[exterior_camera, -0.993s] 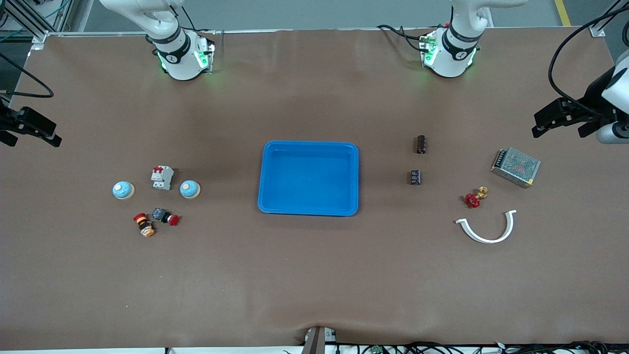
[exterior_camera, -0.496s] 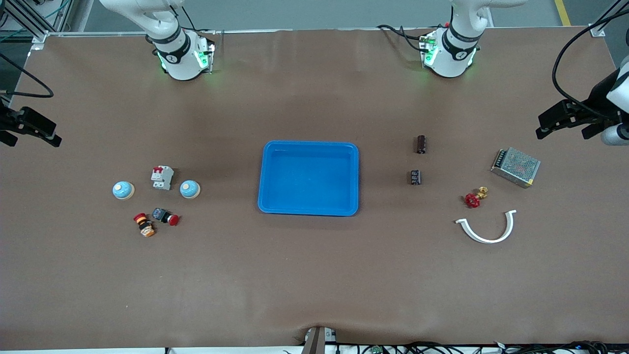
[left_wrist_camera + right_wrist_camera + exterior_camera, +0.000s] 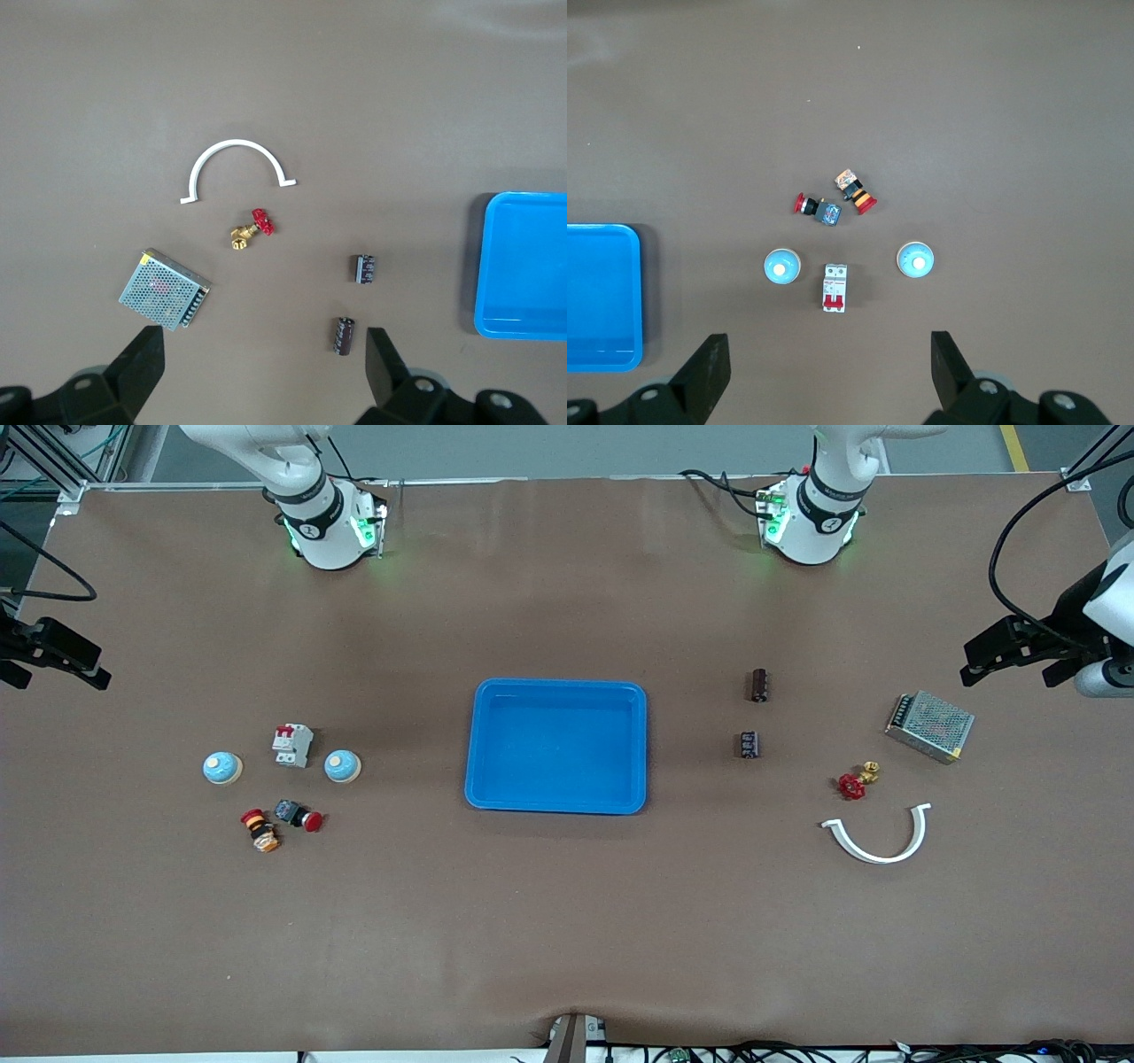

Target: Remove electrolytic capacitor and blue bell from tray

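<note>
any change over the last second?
Only the left gripper shifted slightly, up and back again, at the left arm's end of the table above the metal box; jaws open, nothing grasped. Right gripper, capacitors, bells and blue tray unchanged.

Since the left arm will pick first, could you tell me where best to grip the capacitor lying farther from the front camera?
Grip the capacitor across the middle of its round body, coming straight down from above. It lies flat on its side, clear of the second capacitor, so the left hand, now open, should close across its short width.
</note>
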Motion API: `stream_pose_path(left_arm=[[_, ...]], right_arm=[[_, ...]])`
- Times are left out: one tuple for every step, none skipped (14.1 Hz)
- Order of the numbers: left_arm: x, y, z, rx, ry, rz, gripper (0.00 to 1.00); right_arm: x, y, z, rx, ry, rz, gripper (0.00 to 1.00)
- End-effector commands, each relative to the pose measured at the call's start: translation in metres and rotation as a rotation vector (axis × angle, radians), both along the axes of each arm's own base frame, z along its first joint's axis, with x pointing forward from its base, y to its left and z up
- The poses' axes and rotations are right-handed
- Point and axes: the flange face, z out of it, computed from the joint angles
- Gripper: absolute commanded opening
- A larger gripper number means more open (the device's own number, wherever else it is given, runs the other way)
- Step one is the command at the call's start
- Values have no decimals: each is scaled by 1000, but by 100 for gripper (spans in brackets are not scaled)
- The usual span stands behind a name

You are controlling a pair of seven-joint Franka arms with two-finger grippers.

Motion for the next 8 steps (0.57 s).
stream_pose_path(left_arm=[[-1, -1, 9, -7, -24, -22, 100], [0, 2, 18, -8, -43, -16, 100], [1, 6, 20, -10, -47, -10, 100], [2, 6, 19, -15, -46, -9, 100], [3, 5, 18, -19, -44, -9, 100], [3, 5, 18, -22, -43, -3, 100], [3, 5, 18, -22, -44, -4, 100], [3, 5, 17, -22, -42, -1, 100]], right_arm=[[2, 1, 4, 6, 4, -6, 100], [2, 1, 4, 6, 4, -7, 100], [2, 1, 4, 6, 4, -6, 100], [2, 1, 4, 6, 4, -6, 100], [2, 1, 4, 6, 4, -6, 100], [2, 1, 4, 6, 4, -6, 100], [2, 1, 4, 6, 4, -6, 100], [2, 1, 4, 6, 4, -7, 100]])
